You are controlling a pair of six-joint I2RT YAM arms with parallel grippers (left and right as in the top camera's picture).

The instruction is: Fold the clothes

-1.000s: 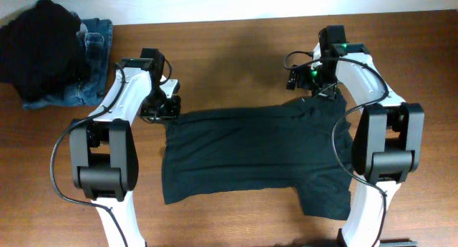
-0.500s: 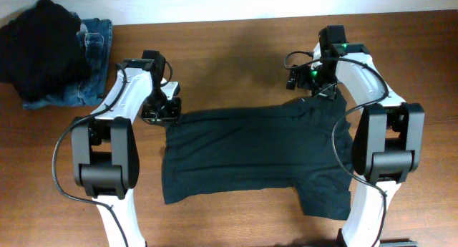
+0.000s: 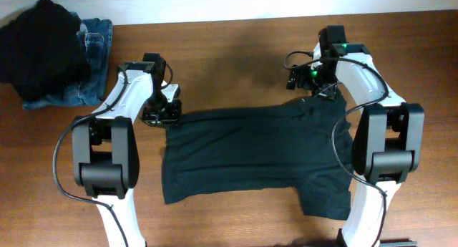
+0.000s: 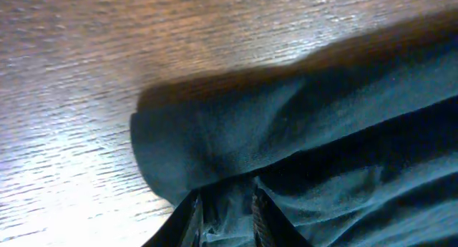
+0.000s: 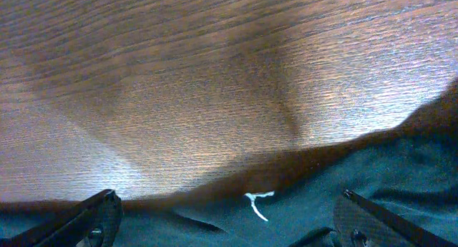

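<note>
The dark blackish-green T-shirt (image 3: 250,150) lies spread on the wooden table, with a sleeve at the front right. My left gripper (image 3: 163,112) is at the shirt's far left corner. In the left wrist view its fingers (image 4: 225,212) are close together with the shirt's cloth (image 4: 300,132) between them, not yet pinched. My right gripper (image 3: 315,89) is at the shirt's far right edge. In the right wrist view its fingers (image 5: 229,218) are wide apart and open over the shirt's edge (image 5: 401,168), where a small white thread lies.
A pile with a black garment (image 3: 39,39) and blue denim jeans (image 3: 89,61) sits at the table's far left corner. Bare wooden table (image 3: 229,54) lies behind the shirt and in front of it.
My left gripper has shifted slightly at the shirt's far left corner. The right arm and the shirt have not visibly moved.
</note>
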